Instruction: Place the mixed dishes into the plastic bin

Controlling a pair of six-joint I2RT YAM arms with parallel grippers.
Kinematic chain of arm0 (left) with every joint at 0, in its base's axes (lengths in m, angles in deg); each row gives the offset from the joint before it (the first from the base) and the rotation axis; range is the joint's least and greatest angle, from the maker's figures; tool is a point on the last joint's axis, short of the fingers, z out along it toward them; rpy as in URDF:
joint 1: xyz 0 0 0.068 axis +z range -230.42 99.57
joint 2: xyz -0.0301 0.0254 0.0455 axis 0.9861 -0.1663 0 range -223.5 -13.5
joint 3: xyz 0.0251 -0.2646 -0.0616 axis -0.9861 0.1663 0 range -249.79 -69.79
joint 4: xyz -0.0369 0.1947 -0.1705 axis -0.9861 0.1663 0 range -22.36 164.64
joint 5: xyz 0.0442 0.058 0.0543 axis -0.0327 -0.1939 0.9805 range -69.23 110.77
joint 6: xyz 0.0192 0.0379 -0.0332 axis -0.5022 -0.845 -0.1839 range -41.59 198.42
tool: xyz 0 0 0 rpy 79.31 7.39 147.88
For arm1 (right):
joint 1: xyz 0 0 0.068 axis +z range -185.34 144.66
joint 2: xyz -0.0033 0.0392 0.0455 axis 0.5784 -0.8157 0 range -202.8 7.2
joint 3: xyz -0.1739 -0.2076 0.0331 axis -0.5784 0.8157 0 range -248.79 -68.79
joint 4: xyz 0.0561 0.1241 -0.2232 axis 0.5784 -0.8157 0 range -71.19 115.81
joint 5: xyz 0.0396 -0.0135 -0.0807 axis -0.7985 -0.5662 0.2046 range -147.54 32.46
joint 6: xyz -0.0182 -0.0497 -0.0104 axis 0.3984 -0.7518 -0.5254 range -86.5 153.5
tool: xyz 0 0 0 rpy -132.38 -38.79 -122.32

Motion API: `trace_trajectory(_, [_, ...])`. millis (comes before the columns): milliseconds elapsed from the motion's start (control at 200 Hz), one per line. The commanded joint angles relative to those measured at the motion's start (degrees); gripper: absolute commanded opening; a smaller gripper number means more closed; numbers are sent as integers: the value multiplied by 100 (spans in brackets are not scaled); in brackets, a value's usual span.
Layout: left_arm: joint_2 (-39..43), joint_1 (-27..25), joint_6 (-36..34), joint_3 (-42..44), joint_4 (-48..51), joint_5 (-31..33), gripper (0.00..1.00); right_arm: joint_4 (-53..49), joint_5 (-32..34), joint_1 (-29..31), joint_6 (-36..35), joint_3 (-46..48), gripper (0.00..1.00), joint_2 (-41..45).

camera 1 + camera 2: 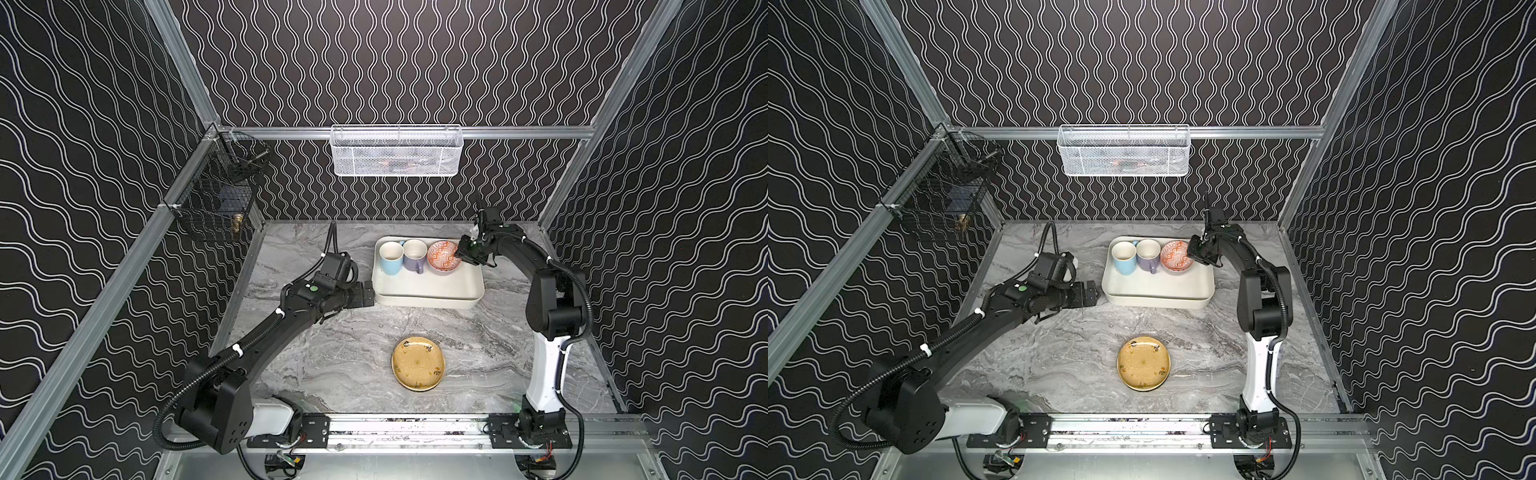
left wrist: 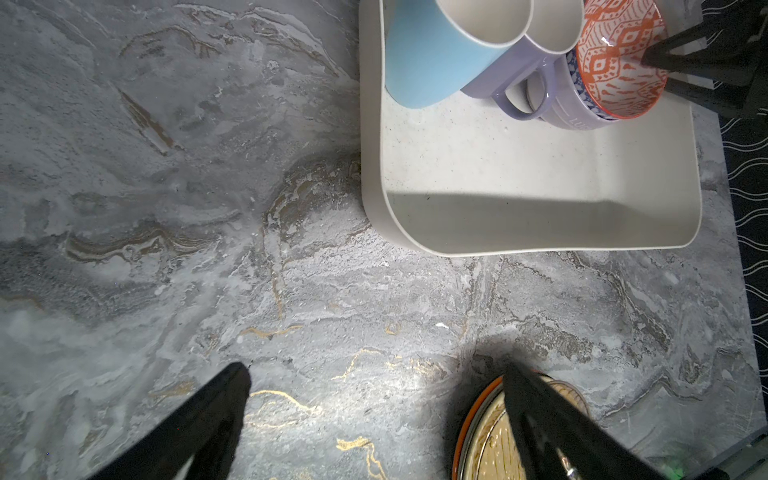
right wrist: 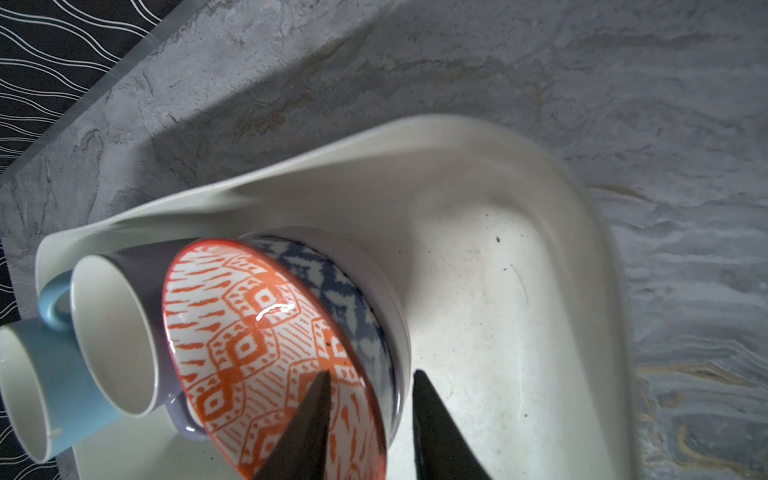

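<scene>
left gripper [image 2: 374, 374] wide open, empty, right gripper [image 3: 372, 376] straddling orange-patterned bowl [image 3: 249, 332] rim, grip unclear, lilac bowl [image 2: 577, 122] half-hidden

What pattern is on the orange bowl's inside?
Orange and white diamonds on the orange bowl; best in right wrist view.

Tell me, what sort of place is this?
Probably a robot test booth staged as a kitchen counter: aluminium frame and wavy-patterned walls enclose it, two robot arms are bolted to a front rail, and mugs sit in a plastic bin on a marble-look tabletop.
</scene>
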Motion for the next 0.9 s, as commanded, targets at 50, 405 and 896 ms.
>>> trace_trajectory(50, [50, 8, -85, 11, -55, -16, 99, -157, -76, 4, 1, -157, 34, -205])
trace_trajectory(405, [30, 10, -111, 22, -80, -100, 99, -56, -75, 27, 14, -101, 40, -180])
trace_trajectory(896, [85, 13, -118, 64, -69, -78, 99, -415, -104, 56, 45, -927, 39, -968])
